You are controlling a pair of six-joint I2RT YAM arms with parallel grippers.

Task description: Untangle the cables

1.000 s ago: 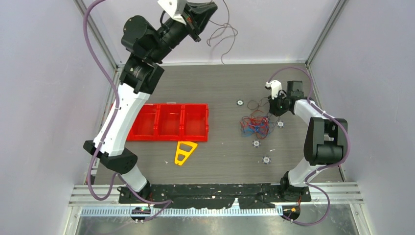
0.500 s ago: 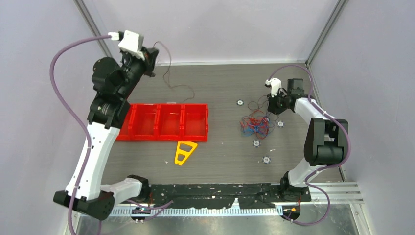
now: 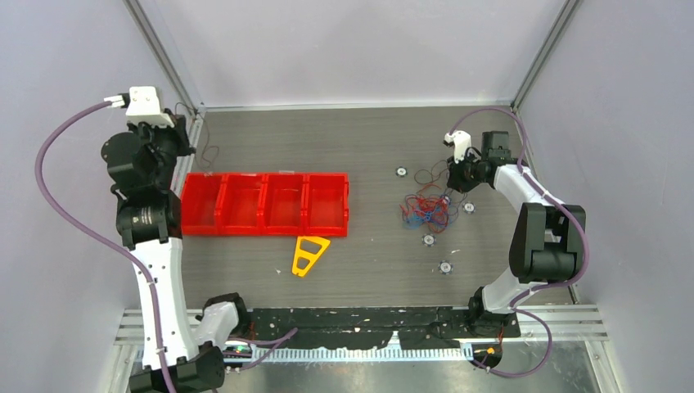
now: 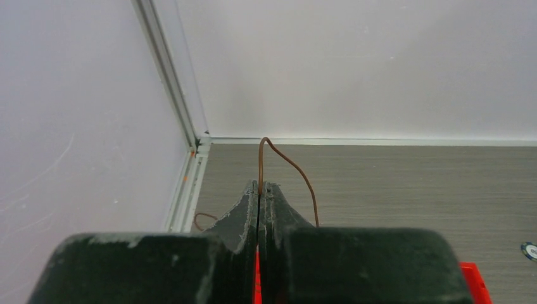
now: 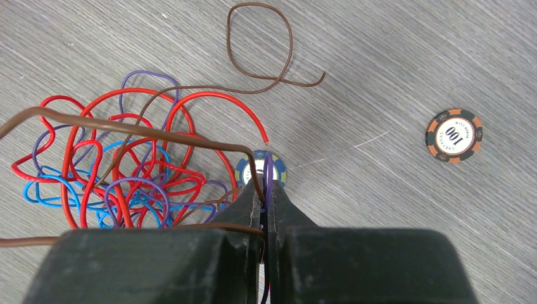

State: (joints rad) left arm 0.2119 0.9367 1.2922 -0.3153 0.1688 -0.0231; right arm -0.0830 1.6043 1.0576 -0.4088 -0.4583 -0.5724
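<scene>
My left gripper (image 4: 261,189) is pinched shut on one brown cable (image 4: 288,166), up by the far left corner, I think to keep it apart; my right gripper (image 5: 266,190) squeezes a purple cable (image 5: 268,168) by the messy cables (image 5: 126,190), to pin them down

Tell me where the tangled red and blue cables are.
In the top view, the cables lie on the right half of the table, beside the right gripper, among scattered poker chips, well right of the red tray.
</scene>
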